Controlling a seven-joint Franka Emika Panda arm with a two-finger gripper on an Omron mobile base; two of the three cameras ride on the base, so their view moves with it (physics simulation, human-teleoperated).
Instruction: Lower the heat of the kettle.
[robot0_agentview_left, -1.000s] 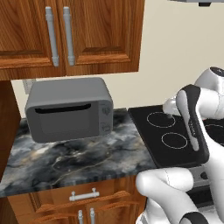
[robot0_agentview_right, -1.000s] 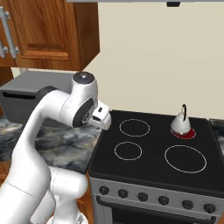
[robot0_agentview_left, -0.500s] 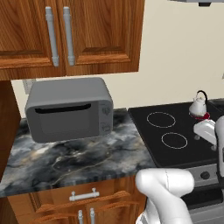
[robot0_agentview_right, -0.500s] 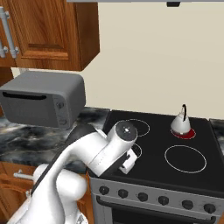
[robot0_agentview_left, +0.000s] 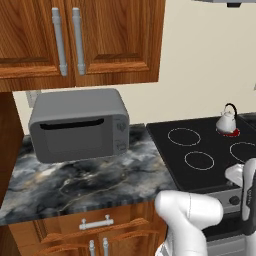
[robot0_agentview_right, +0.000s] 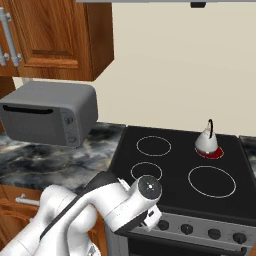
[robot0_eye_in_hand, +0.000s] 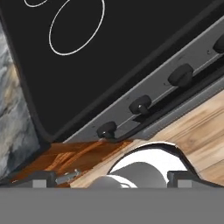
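Observation:
The small silvery kettle (robot0_agentview_left: 227, 120) (robot0_agentview_right: 206, 141) with its black arched handle stands on the back right burner (robot0_agentview_right: 210, 153), which glows red. My gripper (robot0_eye_in_hand: 113, 178) is open, its fingertips (robot0_eye_in_hand: 41, 178) wide apart, and nothing is between them. It hangs low in front of the stove, looking at the control panel's row of dark knobs (robot0_eye_in_hand: 106, 129) (robot0_agentview_right: 186, 229). The leftmost knob is nearest, a short way off. In the right base view my wrist (robot0_agentview_right: 145, 192) covers the panel's left end.
The black cooktop (robot0_agentview_right: 175, 170) has three unlit ring burners. A grey microwave (robot0_agentview_left: 77, 125) (robot0_agentview_right: 47, 120) sits on the marble counter (robot0_agentview_left: 75, 182) left of the stove. Wooden cabinets (robot0_agentview_left: 75, 40) hang above, drawers (robot0_agentview_left: 95, 225) lie below, wooden floor (robot0_eye_in_hand: 192, 135) underneath.
My arm has swung down from above the counter's edge to low in front of the stove's control panel. The kettle has stayed on its burner.

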